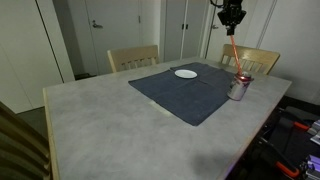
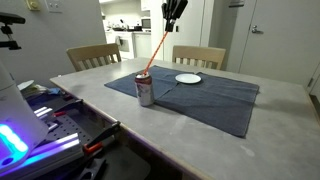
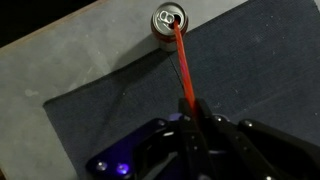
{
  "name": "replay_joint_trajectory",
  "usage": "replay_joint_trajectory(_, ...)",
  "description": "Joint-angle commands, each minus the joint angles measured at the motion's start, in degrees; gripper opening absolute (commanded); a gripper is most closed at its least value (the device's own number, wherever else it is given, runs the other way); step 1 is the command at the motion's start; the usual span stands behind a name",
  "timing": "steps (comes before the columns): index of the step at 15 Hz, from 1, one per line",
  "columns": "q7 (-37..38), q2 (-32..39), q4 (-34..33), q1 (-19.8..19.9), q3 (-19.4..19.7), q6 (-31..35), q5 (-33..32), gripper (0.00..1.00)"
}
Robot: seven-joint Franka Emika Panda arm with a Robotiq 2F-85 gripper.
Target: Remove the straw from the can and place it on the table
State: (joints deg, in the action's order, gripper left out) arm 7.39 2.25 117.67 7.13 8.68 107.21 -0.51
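The thin red-orange straw point(image 2: 156, 52) stands tilted, with its lower tip at the mouth of the small silver-grey metal can point(image 2: 145, 91). The can sits upright near the edge of the dark blue-grey mat point(image 1: 180, 95) on the light grey stone-look bench point(image 1: 100, 125). I judge the task about half done: the straw is gripped and mostly raised, but seems not fully out, and laying it down is left. The black pincer point(image 1: 231, 27), high above the can, is closed narrowly on the straw's upper end.
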Motion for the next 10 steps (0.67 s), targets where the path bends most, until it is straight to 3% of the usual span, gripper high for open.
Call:
replay_joint_trajectory(1,-0.18,-1.49,-0.09,0.45,-0.06,-0.25,-1.29,0.02)
replay_joint_trajectory(10,-0.19,-3.22,-2.30,0.49,-0.11,-0.60,-1.77,0.02)
